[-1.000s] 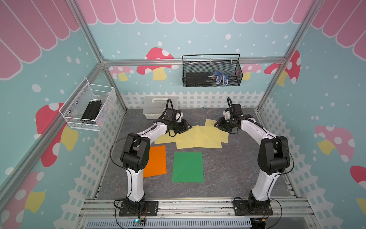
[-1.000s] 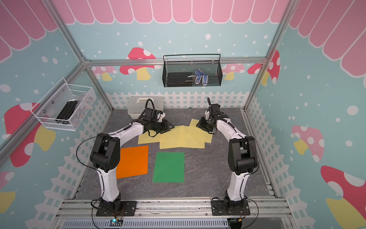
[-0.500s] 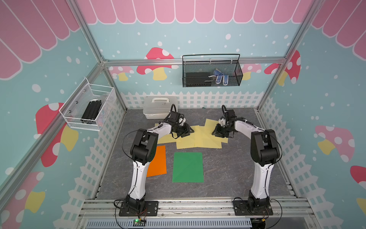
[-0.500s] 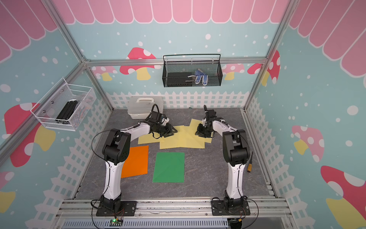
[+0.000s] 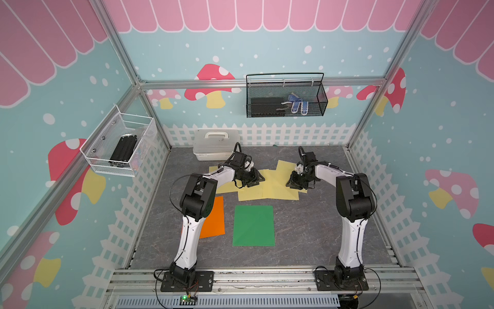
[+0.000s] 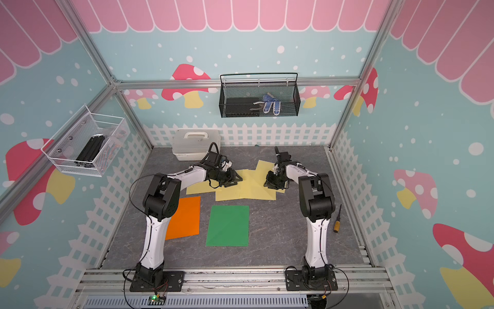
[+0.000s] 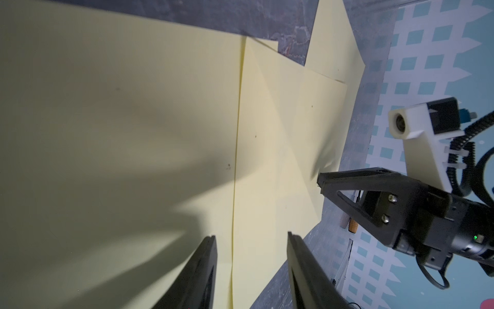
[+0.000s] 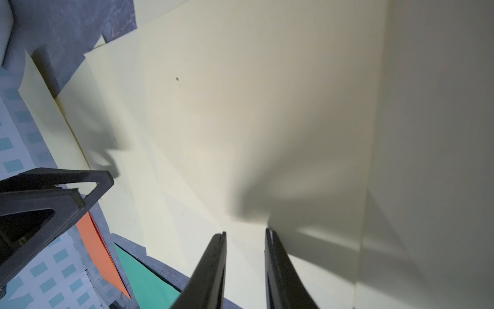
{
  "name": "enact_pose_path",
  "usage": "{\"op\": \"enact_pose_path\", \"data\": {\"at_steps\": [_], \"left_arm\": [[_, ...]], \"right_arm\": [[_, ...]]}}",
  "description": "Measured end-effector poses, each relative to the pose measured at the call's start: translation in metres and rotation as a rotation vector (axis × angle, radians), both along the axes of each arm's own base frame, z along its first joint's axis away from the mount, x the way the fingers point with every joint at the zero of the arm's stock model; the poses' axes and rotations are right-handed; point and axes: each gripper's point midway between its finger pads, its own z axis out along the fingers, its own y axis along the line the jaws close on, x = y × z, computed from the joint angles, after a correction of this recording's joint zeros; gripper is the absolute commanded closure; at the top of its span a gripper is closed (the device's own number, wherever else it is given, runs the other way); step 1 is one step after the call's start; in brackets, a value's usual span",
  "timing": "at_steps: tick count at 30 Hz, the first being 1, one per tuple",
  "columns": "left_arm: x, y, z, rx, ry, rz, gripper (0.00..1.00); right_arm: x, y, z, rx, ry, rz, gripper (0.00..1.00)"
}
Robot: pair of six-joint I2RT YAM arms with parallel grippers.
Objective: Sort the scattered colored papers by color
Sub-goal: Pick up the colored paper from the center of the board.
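Several pale yellow papers (image 5: 270, 187) (image 6: 248, 190) lie overlapped at the back middle of the table. An orange paper (image 5: 215, 219) (image 6: 187, 216) and a green paper (image 5: 253, 224) (image 6: 228, 224) lie flat nearer the front. My left gripper (image 5: 256, 180) (image 7: 251, 236) is low over the left part of the yellow papers (image 7: 133, 120), open, with a sheet's edge running between its fingers. My right gripper (image 5: 291, 183) (image 8: 246, 231) is low over their right part, jaws a narrow gap apart, with yellow paper showing through the gap. The right wrist view also catches corners of the orange paper (image 8: 99, 248) and the green paper (image 8: 144, 278).
A white lidded box (image 5: 215, 144) stands at the back left, just behind my left arm. A screwdriver (image 6: 337, 218) lies near the right wall. A black wire basket (image 5: 286, 99) and a white wire basket (image 5: 120, 144) hang on the walls.
Both grippers have come down over the yellow papers. The right jaws have narrowed. The papers lie as before.
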Motion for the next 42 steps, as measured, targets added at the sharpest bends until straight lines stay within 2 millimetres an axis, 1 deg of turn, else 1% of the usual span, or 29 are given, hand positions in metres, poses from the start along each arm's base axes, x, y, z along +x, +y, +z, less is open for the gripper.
{"op": "enact_pose_path", "data": {"at_steps": [7, 14, 23, 26, 33, 42], "left_arm": [[-0.013, -0.006, -0.009, 0.014, 0.015, -0.024, 0.55], [-0.029, -0.001, -0.010, 0.021, 0.026, -0.032, 0.56], [-0.032, -0.001, -0.010, 0.020, 0.024, -0.033, 0.56], [-0.035, -0.007, -0.008, 0.019, 0.022, -0.044, 0.56], [-0.039, -0.032, -0.008, 0.014, 0.017, -0.086, 0.56], [-0.036, -0.035, -0.004, 0.009, 0.015, -0.081, 0.56]], "right_arm": [[0.001, 0.001, -0.001, 0.006, -0.002, 0.001, 0.74], [0.001, 0.002, -0.001, 0.009, -0.003, 0.003, 0.74], [0.002, 0.002, -0.001, 0.012, -0.005, 0.003, 0.75], [0.002, 0.002, -0.001, 0.013, -0.005, 0.004, 0.75], [0.002, 0.004, -0.001, 0.023, -0.004, 0.007, 0.76], [0.002, 0.005, -0.001, 0.031, -0.004, 0.010, 0.77]]}}
